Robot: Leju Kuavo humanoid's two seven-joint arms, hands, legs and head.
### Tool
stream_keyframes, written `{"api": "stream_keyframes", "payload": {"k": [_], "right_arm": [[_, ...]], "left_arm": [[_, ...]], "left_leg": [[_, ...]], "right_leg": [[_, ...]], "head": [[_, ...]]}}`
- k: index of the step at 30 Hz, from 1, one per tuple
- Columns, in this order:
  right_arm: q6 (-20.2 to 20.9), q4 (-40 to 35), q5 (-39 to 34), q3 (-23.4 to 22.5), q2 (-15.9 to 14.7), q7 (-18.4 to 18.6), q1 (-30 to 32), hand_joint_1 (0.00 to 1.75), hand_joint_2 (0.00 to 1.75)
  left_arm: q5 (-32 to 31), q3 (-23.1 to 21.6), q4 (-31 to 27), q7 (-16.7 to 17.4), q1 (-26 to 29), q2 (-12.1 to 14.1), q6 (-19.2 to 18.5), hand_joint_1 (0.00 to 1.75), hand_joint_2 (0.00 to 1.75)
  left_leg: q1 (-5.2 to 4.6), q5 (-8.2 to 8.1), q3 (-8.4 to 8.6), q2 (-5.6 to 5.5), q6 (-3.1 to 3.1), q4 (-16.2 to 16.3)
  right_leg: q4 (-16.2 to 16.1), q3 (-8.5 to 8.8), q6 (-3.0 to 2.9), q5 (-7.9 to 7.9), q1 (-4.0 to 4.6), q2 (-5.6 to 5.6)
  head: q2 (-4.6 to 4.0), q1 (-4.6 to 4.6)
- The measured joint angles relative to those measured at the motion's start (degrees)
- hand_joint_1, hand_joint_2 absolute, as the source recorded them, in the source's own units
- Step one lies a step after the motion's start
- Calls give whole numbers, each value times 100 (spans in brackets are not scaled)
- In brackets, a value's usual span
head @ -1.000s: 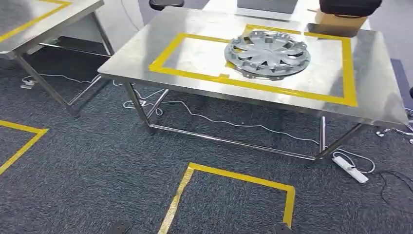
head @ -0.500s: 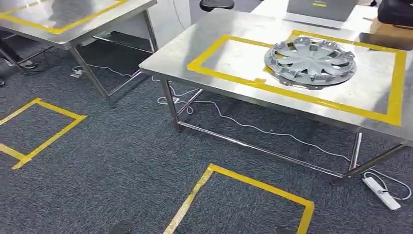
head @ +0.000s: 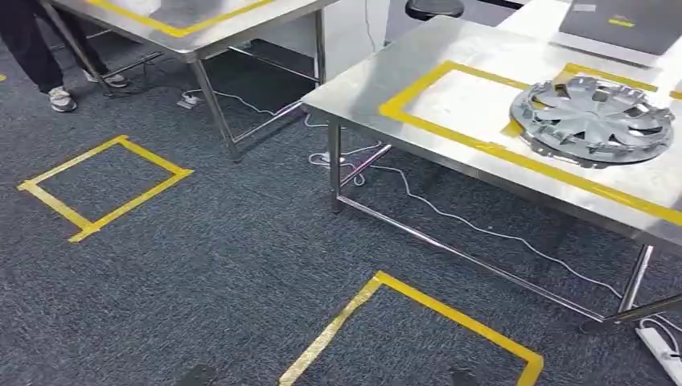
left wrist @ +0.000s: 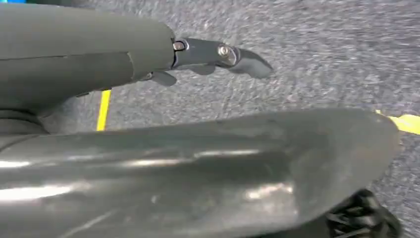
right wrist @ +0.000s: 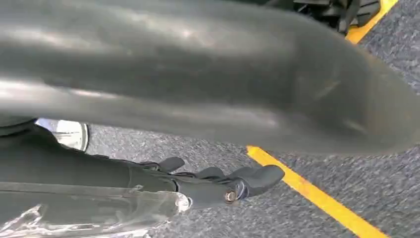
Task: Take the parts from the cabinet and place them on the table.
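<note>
A silver wheel cover (head: 593, 121) lies flat on the steel table (head: 366, 84) at the right, partly inside a yellow tape frame (head: 450, 133). In the left wrist view my left hand (left wrist: 208, 57) hangs over the grey carpet with its fingers stretched out and nothing in it. My right hand (right wrist: 223, 183), in the right wrist view, also hangs over the carpet beside a yellow tape line (right wrist: 317, 198). Its fingers are loosely extended and hold nothing.
A second steel table (head: 201, 40) stands at the back left, with a person's legs (head: 32, 48) beside it. Yellow tape squares (head: 104, 189) (head: 418, 310) mark the carpet. Cables (head: 450, 213) and a power strip (head: 663, 346) lie under the near table. A laptop (head: 623, 24) sits behind the wheel cover.
The camera has turned to the left, so the whole scene has slid rightward. The person's legs and the left floor square have come into view. The wheel cover has not moved on the table.
</note>
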Motion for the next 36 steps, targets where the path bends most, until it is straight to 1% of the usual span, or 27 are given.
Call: {"api": "stream_keyframes", "payload": {"k": [1,2,4,5,6,8,9,10,11,14,15,16,17,19,20,21,23,24,25,26,27,29,30,32,33,35,36], "right_arm": [[0,0,0,0,0,0,5,0,0],[0,0,0,0,0,0,11,0,0],[0,4,0,0,0,2,34,0,0],[0,7,0,0,0,4,41,0,0],[0,9,0,0,0,7,41,0,0],[0,11,0,0,0,7,31,0,0],[0,11,2,0,0,7,29,0,0],[0,15,2,0,0,9,27,0,0],[0,22,4,0,0,11,26,0,0],[0,24,7,2,0,37,16,0,0],[-2,26,9,2,2,42,16,0,0],[0,26,13,2,2,42,13,0,0],[-2,26,15,2,7,44,13,0,0],[-2,31,17,2,7,61,34,0,0],[-4,31,20,2,7,77,38,0,0],[-2,31,22,2,7,83,37,0,0],[-4,31,46,2,9,94,28,0,0],[-2,31,52,2,9,94,25,0,0],[-4,31,55,2,7,94,26,0,0],[-4,31,59,2,7,94,30,0,0],[-11,31,70,2,7,103,28,0,0],[-11,31,101,4,7,111,23,0,0],[-9,31,111,4,9,112,16,0,0],[-9,31,122,7,9,109,18,0,0],[-9,33,129,7,9,109,25,0,0],[-9,35,138,7,9,109,46,0,0],[-9,37,138,7,9,109,51,0,0]], "left_arm": [[0,0,0,0,-8,0,2,0,0],[-2,0,0,0,-26,-2,2,0,0],[0,0,0,0,-26,-7,2,0,0],[0,0,0,0,-15,-7,2,0,0],[0,0,0,0,-6,-2,2,0,0],[0,0,0,0,-8,-7,2,0,0],[-2,0,0,0,-10,-9,2,0,0],[0,0,0,0,-12,-13,2,0,0],[-2,0,0,0,-24,-11,2,0,0],[-2,0,0,0,8,-7,4,0,0],[-2,0,0,0,18,-7,4,0,0],[-2,0,0,0,27,-4,4,0,0],[-2,0,0,0,15,-7,7,0,0],[-2,-2,0,0,-8,-7,9,0,0],[-2,-2,0,0,-3,-7,11,0,0],[-2,-2,0,4,15,-9,11,0,0],[0,-2,0,13,33,-7,15,0,0],[0,-2,0,15,29,-4,17,0,0],[0,-2,0,15,18,-13,17,0,0],[0,-2,0,15,-11,-15,17,0,0],[0,-2,0,15,-19,-13,17,0,0],[0,0,0,17,6,-2,17,0,0],[0,0,0,18,16,2,18,0,0],[-4,0,0,17,10,2,20,0,0],[-9,-2,0,17,-12,0,20,0,0],[-11,-2,0,17,-15,-4,20,0,0],[-11,-2,0,18,-4,0,20,0,0]], "left_leg": [[3,4,-4,-50,37,0],[1,5,-11,-111,64,0],[-18,4,-13,-237,87,0],[-22,4,-11,-307,87,1],[-23,4,-6,-378,86,1],[-20,12,14,-539,72,2],[-17,14,24,-605,60,2],[-28,16,14,-651,32,9],[-35,24,-21,-719,-11,37],[22,109,-56,-865,-149,-44],[26,73,-77,-759,-156,-1],[-19,-27,-125,-423,-180,101],[-14,-258,-288,-277,-198,426],[-6,-683,-727,-201,-233,1343],[2,-755,-871,-197,-246,1640],[10,-682,-865,-192,-253,1641],[25,-258,-508,-139,-258,1000],[26,-46,-221,12,-258,506],[21,12,3,376,-263,152],[-24,-50,47,375,-206,-28],[-14,-44,17,309,-123,25],[-39,-59,4,184,-65,22],[-17,-37,17,113,-11,4],[-5,-27,20,4,58,-2],[-8,-24,13,-74,74,-1],[-21,-26,15,-220,90,-1],[-24,-26,18,-296,90,0]], "right_leg": [[247,-110,1,-171,-8,231],[715,-328,2,-414,-6,345],[1633,-789,2,-763,-3,416],[1830,-924,-6,-762,-3,419],[1722,-910,-19,-608,-3,420],[843,-530,-49,-57,-11,487],[343,-291,-66,179,-24,635],[88,-181,-85,154,-45,925],[8,-156,-89,148,-64,913],[8,-148,-194,189,-1,770],[-62,-130,-246,232,-46,695],[-82,-114,-264,242,-31,640],[-84,-114,-286,248,-27,565],[-83,-118,-304,237,-15,382],[-82,-122,-311,232,-12,297],[-82,-118,-309,230,-12,231],[-81,-106,-291,214,-19,102],[-79,-85,-264,197,-22,48],[-72,-63,-229,177,11,12],[-8,-93,-181,124,63,-35],[-45,-68,-162,132,69,-104],[-69,-6,-125,112,56,-228],[-58,-6,-76,73,32,-224],[420,-205,-45,-259,10,240],[927,-441,-44,-500,13,349],[1752,-864,-56,-774,16,415],[1821,-939,-68,-710,17,418]], "head": [[0,26],[0,35],[0,44],[0,44],[0,41],[0,46],[0,46],[0,50],[0,37],[0,48],[0,41],[0,19],[0,-30],[0,-33],[0,-35],[0,-35],[0,-37],[0,-37],[0,-48],[0,-92],[0,-40],[0,-39],[0,-48],[0,-13],[0,-5],[0,11],[0,11]]}}
